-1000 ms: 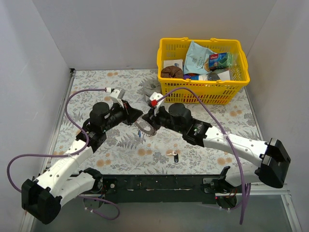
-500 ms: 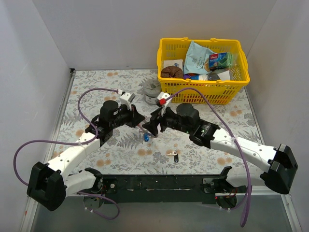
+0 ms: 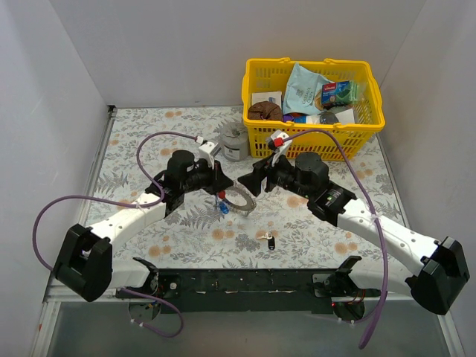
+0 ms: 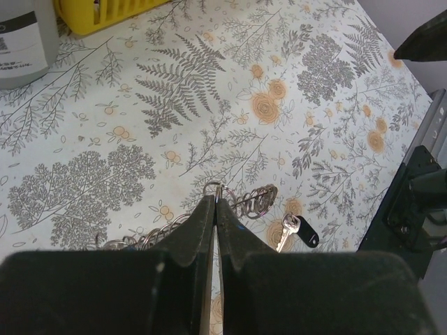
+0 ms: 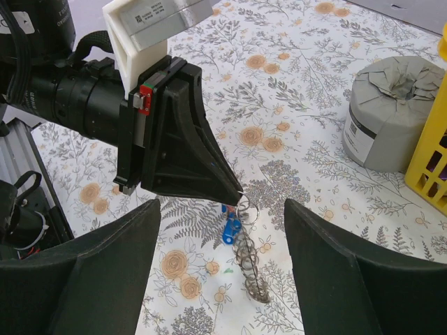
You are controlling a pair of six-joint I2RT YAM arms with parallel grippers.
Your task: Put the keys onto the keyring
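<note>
The keyring (image 3: 238, 200) is a silvery coil of loops with a small blue key (image 5: 230, 229) on it. It hangs just above the floral table from my left gripper (image 3: 222, 187), which is shut on its top loop (image 4: 214, 187). In the right wrist view the ring (image 5: 248, 264) dangles from the left gripper's tip (image 5: 235, 196). My right gripper (image 3: 251, 178) stands open just right of the ring, with nothing between its fingers (image 5: 105, 269). A loose silver key with a black head (image 3: 269, 239) lies on the table nearer the front, also seen as the key (image 4: 295, 232) in the left wrist view.
A grey paper-wrapped roll (image 3: 234, 140) stands beside a yellow basket (image 3: 370, 125) full of groceries at the back right. The roll (image 5: 390, 118) is close behind the grippers. White walls close in the left, right and back.
My right gripper has opened, let go of the keyring and drawn back to the right. Both arms have shifted right and farther back. The left gripper stays shut on the ring.
</note>
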